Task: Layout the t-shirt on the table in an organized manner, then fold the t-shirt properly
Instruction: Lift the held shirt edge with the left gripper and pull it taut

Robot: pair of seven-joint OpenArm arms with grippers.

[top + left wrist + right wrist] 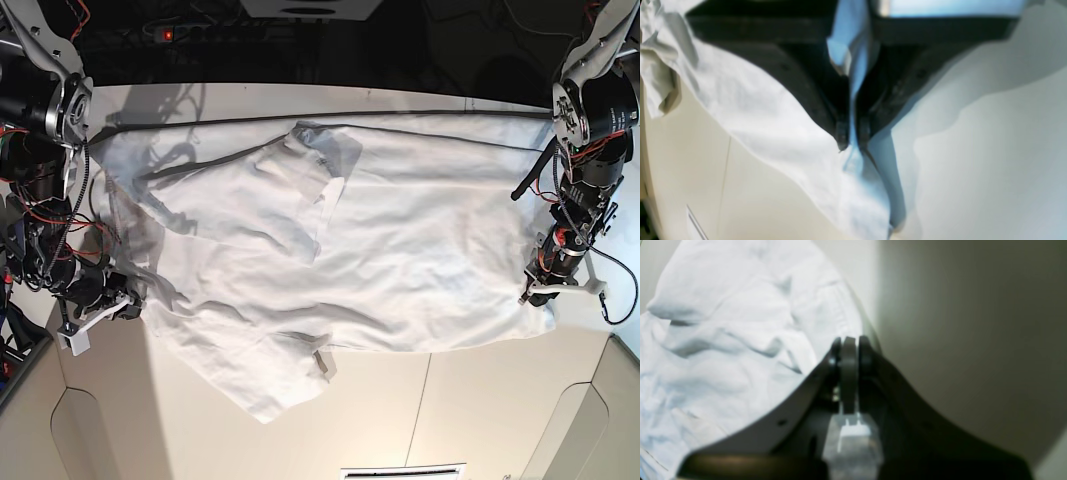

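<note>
White cloth of the shirt [773, 113] sits pinched in your left pincer [852, 141], draping below it; your right pincer [849, 345] is closed, pinching the shirt's edge.

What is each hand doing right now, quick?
Left hand: closed, pinching the shirt.
Right hand: closed, holding the shirt's edge.
</note>
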